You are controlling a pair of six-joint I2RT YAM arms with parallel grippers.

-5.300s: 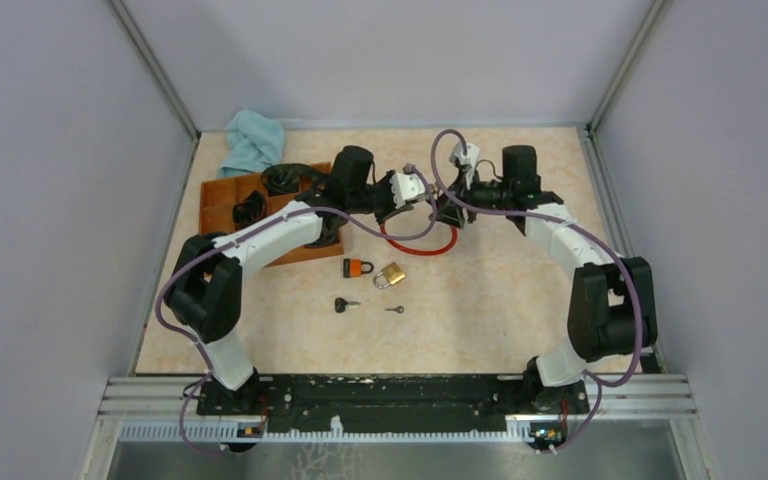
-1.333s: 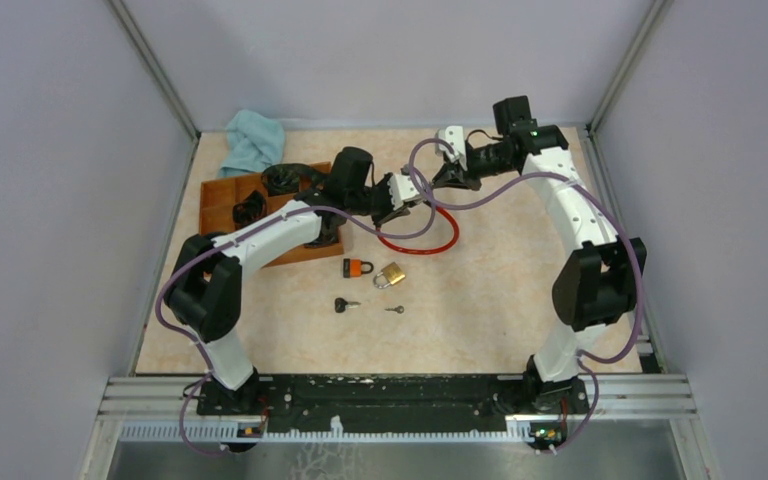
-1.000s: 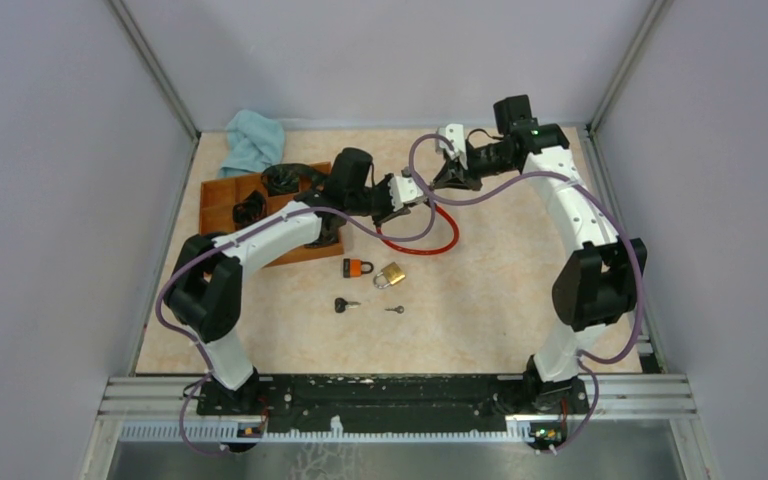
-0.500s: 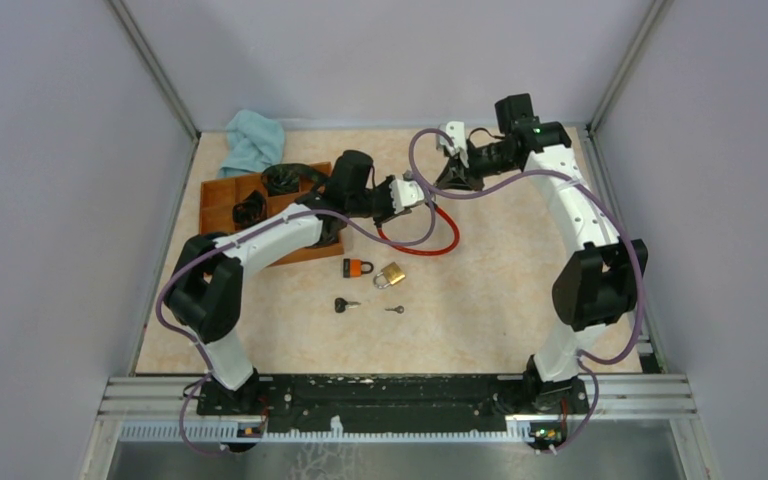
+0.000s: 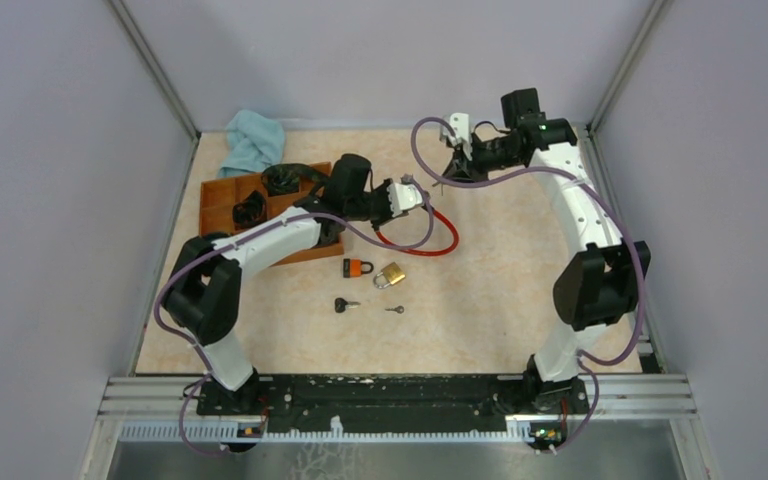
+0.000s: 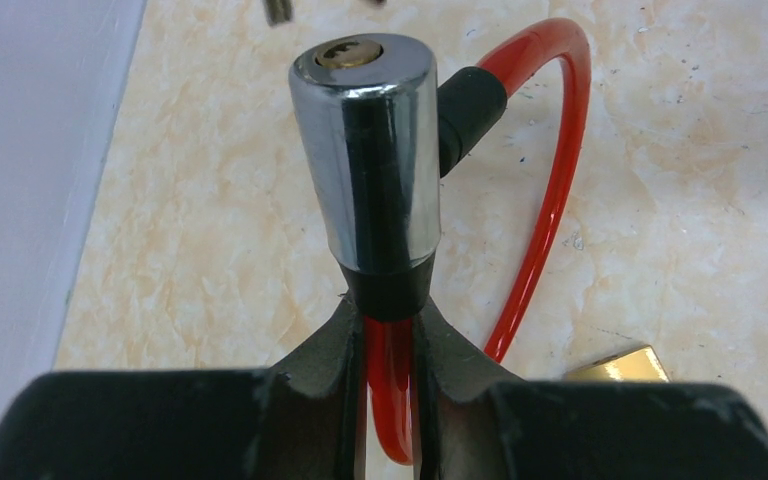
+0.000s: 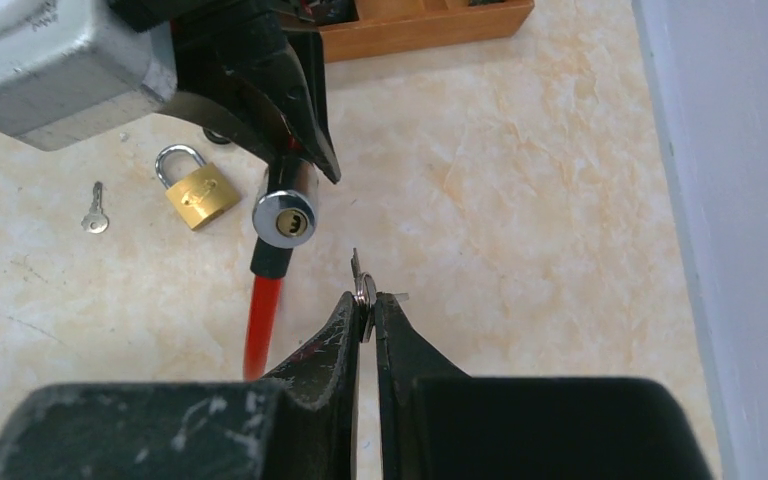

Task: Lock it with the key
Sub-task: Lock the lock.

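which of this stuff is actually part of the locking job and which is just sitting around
In the job:
- red cable lock with chrome cylinder, in the jaws of the left gripper
- small silver key, in the jaws of the right gripper

Lying about:
- brass padlock
- orange padlock
- black-headed key
- tiny loose metal key
- wooden tray
- teal cloth

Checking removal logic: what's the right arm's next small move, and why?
Probably ease the right gripper further away from the lock, as it has just drawn the key out of the keyhole: the left gripper holds the cable lock facing it, key tip apart.
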